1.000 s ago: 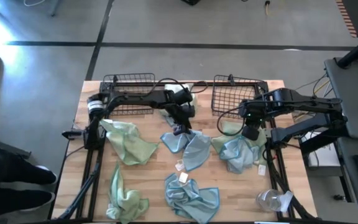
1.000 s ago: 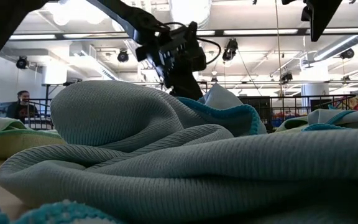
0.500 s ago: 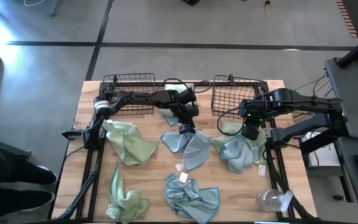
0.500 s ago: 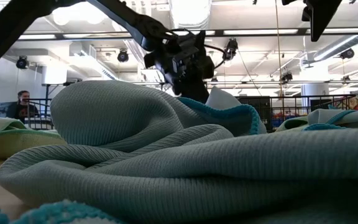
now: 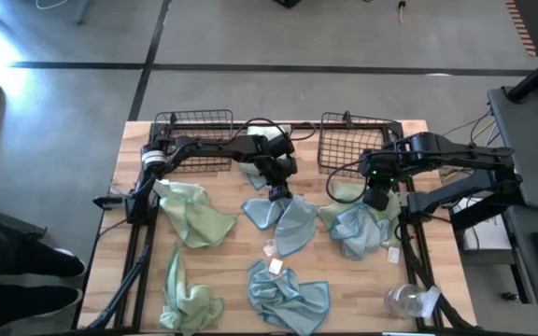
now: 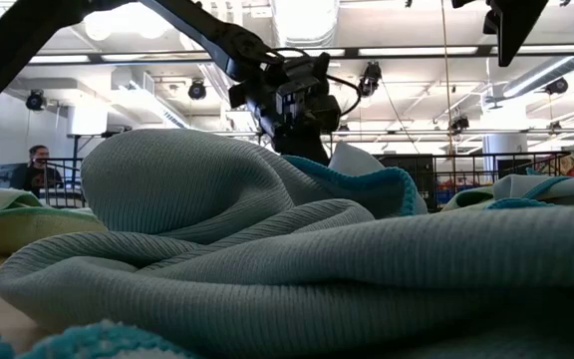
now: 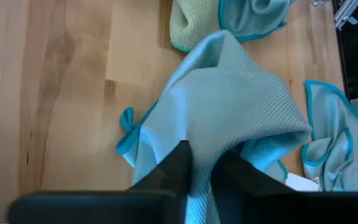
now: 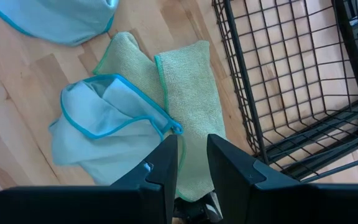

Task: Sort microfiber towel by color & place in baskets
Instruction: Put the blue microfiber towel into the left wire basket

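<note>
Several light blue and pale green microfiber towels lie crumpled on the wooden table. My left gripper reaches to the table's middle and is shut on a light blue towel. My right gripper hangs open above a light blue towel and a pale green towel lying side by side, touching neither. Two black wire baskets stand at the far edge. My left gripper pinches a raised fold of the light blue towel between its two fingers, near the towel's far edge. The fingers slant down from the table's far left. The rest of the towel lies spread and rumpled on the table.
Pale green towels lie at the left and near left. Another light blue towel with a white tag lies near the front. A clear plastic wrapper sits at the near right corner. A person shows beyond the table.
My left gripper has shifted slightly toward the table's right and down onto the middle light blue towel, rolling a little as it went. The towels lie as before.
</note>
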Controlling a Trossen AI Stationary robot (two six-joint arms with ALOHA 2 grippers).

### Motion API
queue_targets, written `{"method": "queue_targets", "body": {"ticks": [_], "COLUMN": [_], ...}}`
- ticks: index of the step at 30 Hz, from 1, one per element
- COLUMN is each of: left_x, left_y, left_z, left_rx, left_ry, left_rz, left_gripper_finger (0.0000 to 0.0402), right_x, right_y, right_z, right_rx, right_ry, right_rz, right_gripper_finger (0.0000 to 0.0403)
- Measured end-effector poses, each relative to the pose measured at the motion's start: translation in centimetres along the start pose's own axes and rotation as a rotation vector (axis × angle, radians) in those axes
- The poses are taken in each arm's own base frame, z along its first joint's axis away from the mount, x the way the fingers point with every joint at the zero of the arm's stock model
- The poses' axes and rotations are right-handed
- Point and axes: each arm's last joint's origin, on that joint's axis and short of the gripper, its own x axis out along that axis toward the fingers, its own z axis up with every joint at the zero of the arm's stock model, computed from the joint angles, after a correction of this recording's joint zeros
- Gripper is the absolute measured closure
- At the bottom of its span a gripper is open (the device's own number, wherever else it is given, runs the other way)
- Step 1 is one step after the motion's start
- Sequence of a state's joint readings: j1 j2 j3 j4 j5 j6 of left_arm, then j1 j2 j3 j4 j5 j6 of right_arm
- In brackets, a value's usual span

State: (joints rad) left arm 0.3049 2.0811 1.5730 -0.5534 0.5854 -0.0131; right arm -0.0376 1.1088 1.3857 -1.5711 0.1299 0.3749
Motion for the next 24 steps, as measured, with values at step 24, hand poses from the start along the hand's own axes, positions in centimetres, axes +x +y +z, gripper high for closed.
{"method": "queue_targets", "body": {"ticks": [24], "left_x": [-0.57], "left_y": [-0.55], "left_z": [0.21], "left_rx": [-0.151], "left_ry": [-0.01], "left_rz": [-0.003], "left_gripper_finger": [0.0401], "right_x": [0.0], "right_y": [0.0], "right_z": [0.01], "right_rx": [-0.039], "right_ry": [-0.001], "right_rz": [0.0], "right_gripper_finger": [0.0321]}}
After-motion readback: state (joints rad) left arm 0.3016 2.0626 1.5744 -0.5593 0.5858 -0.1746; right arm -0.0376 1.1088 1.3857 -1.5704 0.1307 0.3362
